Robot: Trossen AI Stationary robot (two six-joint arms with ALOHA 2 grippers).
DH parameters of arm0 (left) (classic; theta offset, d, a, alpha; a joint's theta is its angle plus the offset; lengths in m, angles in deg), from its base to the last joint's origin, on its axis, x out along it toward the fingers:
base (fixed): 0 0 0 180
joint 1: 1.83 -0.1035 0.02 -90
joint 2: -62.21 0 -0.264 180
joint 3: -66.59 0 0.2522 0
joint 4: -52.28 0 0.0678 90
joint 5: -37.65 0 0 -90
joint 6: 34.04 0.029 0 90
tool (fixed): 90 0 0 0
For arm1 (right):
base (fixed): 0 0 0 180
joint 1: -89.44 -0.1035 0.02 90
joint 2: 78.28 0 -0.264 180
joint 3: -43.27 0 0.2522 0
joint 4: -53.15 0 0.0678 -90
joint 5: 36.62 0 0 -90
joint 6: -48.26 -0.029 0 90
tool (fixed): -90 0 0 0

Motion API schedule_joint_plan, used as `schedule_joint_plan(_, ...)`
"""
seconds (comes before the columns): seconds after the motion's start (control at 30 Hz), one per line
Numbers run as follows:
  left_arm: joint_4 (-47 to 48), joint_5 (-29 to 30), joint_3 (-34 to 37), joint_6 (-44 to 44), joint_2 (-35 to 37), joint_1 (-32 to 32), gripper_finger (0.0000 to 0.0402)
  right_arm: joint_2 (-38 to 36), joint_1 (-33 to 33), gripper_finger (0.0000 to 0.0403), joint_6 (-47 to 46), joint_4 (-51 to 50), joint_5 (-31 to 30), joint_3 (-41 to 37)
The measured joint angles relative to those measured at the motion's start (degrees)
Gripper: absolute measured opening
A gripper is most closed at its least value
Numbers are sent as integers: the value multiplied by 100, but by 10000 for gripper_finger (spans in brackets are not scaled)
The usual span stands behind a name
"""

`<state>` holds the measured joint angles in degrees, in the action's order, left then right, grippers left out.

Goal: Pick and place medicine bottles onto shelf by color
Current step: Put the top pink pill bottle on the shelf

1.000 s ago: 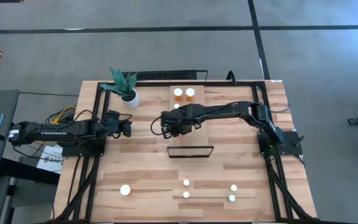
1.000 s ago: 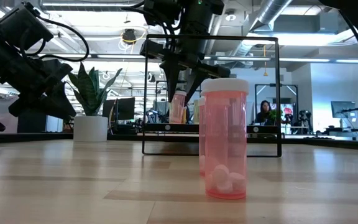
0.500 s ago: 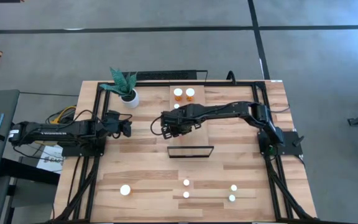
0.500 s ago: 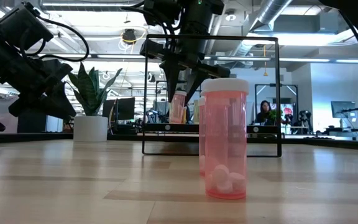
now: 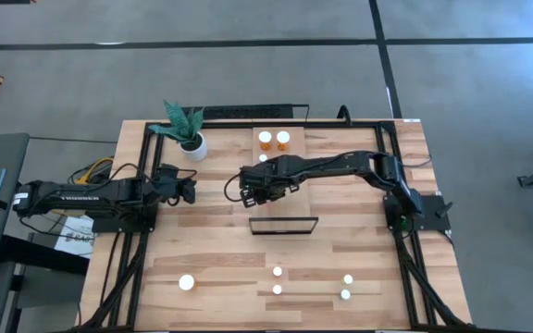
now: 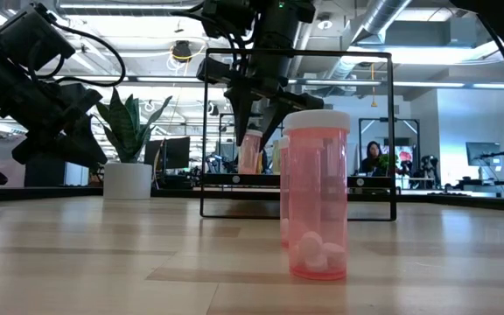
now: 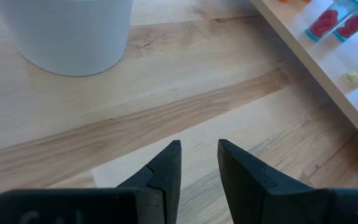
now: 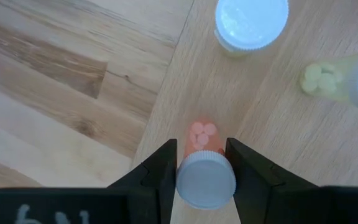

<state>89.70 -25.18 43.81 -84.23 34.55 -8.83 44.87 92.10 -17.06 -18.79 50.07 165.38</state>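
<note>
**Right gripper pinches a pink bottle over the shelf's edge**

The right gripper (image 8: 202, 163) reaches across the table to the shelf (image 5: 290, 185) and clamps a small pink bottle (image 8: 204, 174) between its fingers. The white cap faces the wrist camera, so only a little of the body and a few pills show beyond it. From above the arm covers this bottle entirely. In the low view it appears as a pale pink shape (image 6: 250, 150) between the dark fingers, behind the black frame (image 6: 297, 131).

Two pale yellowish bottles (image 8: 251, 23) stand just beyond it on the shelf; one is cut off at the picture's edge. Two orange bottles (image 5: 274, 140) stand at the shelf's far end.

Five white-capped bottles (image 5: 277, 280) wait on the table's near side. One pink bottle (image 6: 317, 194) fills the low view and hides most of another behind it.

The left gripper (image 7: 199, 165) hangs near the plant pot (image 5: 193, 145), fingers partly open, holding nothing.
</note>
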Motion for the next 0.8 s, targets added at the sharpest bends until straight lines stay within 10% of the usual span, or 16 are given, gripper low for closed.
schedule_joint_plan(0.8,0,7,0,0,1,1,91,192,48,147,87,54,47,0)
